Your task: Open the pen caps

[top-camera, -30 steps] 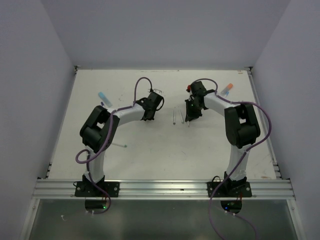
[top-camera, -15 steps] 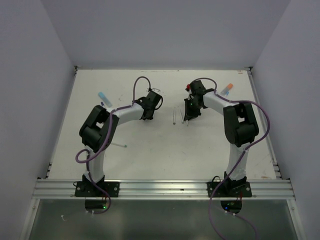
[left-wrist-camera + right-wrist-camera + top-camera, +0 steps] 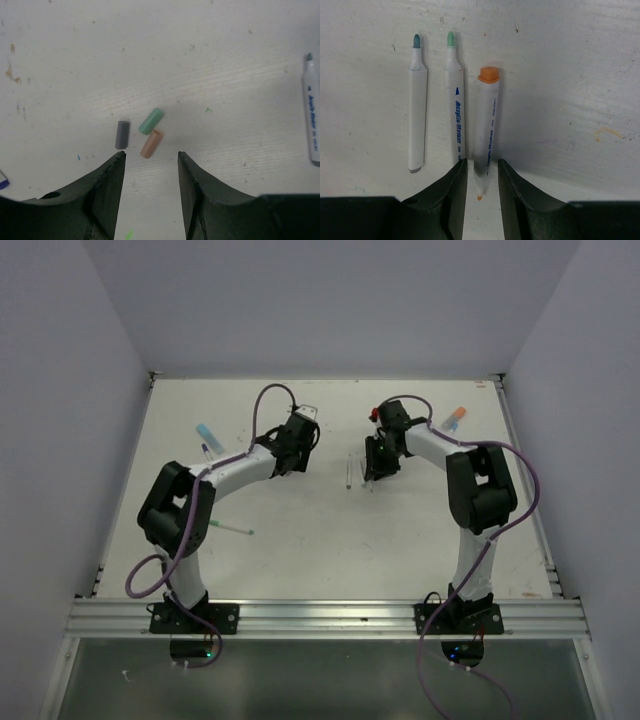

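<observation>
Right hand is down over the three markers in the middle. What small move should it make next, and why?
I'd probably lift the right hand straight up and clear. Its jaws stand apart around the third marker, which lies flat with its tip bare, so nothing seems left to pull there. The far-right marker still wears its orange cap, likely the next target.

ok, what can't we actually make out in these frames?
- Top view: small caps can't be found, either too small or under the left gripper.
- Left wrist: marker cut off by the right edge.
- Right wrist: middle marker, near end hidden behind a finger of the right gripper.
</observation>
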